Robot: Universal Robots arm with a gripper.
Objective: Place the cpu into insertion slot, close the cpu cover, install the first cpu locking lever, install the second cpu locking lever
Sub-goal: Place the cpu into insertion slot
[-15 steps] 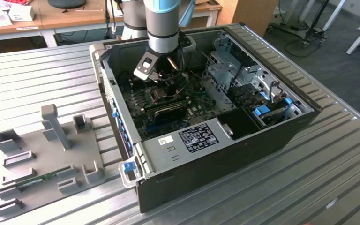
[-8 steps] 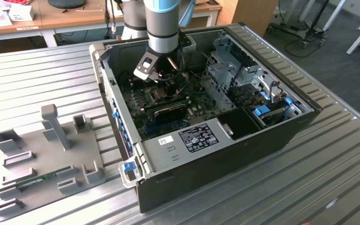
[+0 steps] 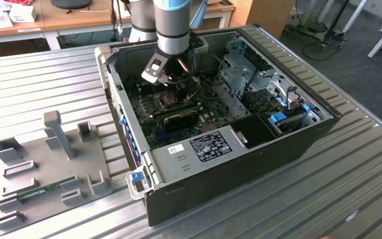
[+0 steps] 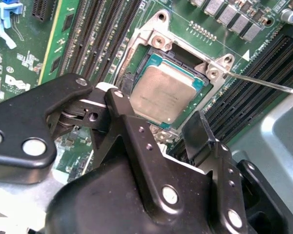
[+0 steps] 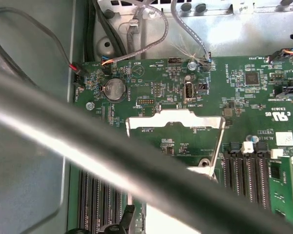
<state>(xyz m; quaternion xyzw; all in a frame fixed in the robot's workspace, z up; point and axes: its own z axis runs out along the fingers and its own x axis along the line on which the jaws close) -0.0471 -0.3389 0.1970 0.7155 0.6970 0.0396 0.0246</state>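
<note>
End effector (image 4: pixel 157 110), jaws apart, straddles the cpu (image 4: pixel 167 92) lying in the slot (image 4: pixel 158 43), with the cover (image 5: pixel 175 119) raised open in the first wrist view. Placement likely wants the chip flat and square in its seat, released without any sideways nudge.

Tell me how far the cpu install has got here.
Done: the cpu lies in the insertion slot, apparently seated. In hand: the gripper is close over it, contact unclear. Left: the cpu cover stands raised in the first wrist view, and a locking lever juts out unlatched.
</note>
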